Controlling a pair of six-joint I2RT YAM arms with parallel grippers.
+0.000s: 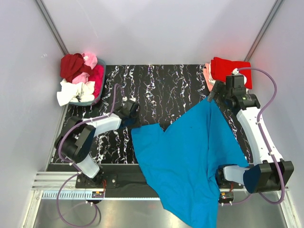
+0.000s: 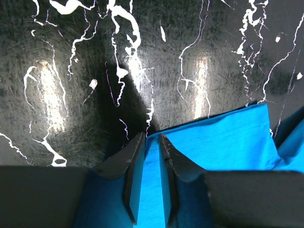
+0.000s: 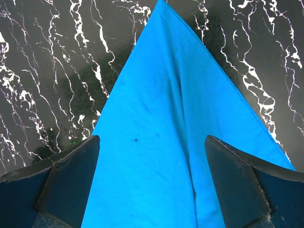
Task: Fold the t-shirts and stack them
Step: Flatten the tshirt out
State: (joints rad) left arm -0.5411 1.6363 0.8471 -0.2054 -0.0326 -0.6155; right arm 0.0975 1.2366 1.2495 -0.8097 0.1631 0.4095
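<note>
- The blue t-shirt (image 1: 190,156) lies spread across the middle and right of the desk (image 1: 161,85), a black top veined with white. Its near part hangs over the desk's front edge, by the arm bases.
- One corner of the shirt points to the far right and another to the left (the outline is roughly a lopsided kite).
- The left end effector (image 1: 130,114) sits low at the shirt's left corner. In the left wrist view, the left end effector (image 2: 151,137) has its fingers (image 2: 135,175) drawn narrow, with a strip of the blue t-shirt (image 2: 223,137) pinched between them.
- The right end effector (image 1: 212,97) is at the shirt's far right corner. In the right wrist view, the right end effector (image 3: 152,137) stands wide, with its fingers (image 3: 71,175) well apart and not pressing the cloth.
- From that camera the blue t-shirt (image 3: 156,95) runs between the spread fingers and narrows to a point over the desk (image 3: 42,71).
- At the far right corner of the desk a red t-shirt (image 1: 230,69) rests on a pink t-shirt (image 1: 207,76) (only the pink edge shows).
- At the far left a basket (image 1: 100,88) holds crumpled cloth: a dark red t-shirt (image 1: 71,64), a magenta t-shirt (image 1: 97,76) and a white t-shirt (image 1: 71,92).
</note>
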